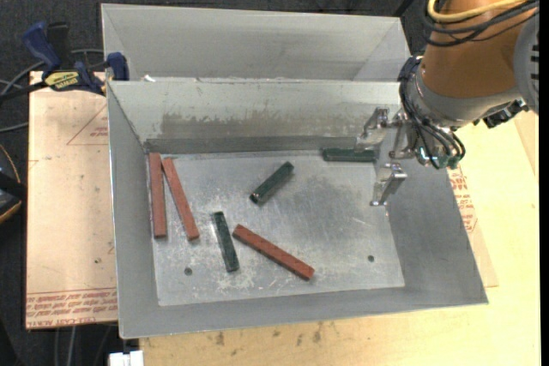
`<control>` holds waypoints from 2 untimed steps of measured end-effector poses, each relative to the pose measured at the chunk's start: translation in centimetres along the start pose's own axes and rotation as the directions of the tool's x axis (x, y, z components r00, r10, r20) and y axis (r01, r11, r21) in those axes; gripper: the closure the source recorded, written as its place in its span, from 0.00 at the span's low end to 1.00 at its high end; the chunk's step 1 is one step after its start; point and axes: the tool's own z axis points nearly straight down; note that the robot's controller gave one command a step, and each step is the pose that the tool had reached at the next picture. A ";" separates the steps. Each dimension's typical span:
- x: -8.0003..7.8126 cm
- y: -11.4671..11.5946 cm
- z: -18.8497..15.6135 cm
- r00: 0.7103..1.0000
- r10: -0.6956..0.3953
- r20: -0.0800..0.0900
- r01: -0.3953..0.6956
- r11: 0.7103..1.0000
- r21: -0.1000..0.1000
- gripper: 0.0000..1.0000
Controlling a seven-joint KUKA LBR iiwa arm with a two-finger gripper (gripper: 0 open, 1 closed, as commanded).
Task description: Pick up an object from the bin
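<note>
Camera view, from where I'm driving this: the claw (380, 159) hangs low at the right end of the bin (429, 270), close to the back wall. Its 2 fingers look spread wide with nothing clamped between them, so I'd call it open and empty.

The thing nearest to it is the back green bar (345, 155), lying flat on the floor along the foot of the back wall. Its right end comes up to the gap between the fingers. I can't tell if the tip is actually inside that gap or just beside it. My guess is that the arm (472, 39) comes in from the right so the fingers can straddle that free end, because the wall blocks the bar's far side.

Count of what's in there, 6 bars total:
- 3 red: the left red bar (158, 195) and the slanted red bar (181, 198) sit almost touching by the left wall, and the front red bar (273, 252) is angled near the front.
- 3 dark green: the back one, the middle green bar (272, 183), and the front green bar (226, 242) just beside the front red one.

Everything lies flat and loose, nothing stacked, and most of it is well apart from the claw.
</note>
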 end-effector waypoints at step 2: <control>1.0 2.1 2.4 0.996 -0.083 0.017 0.083 0.997 0.005 0.00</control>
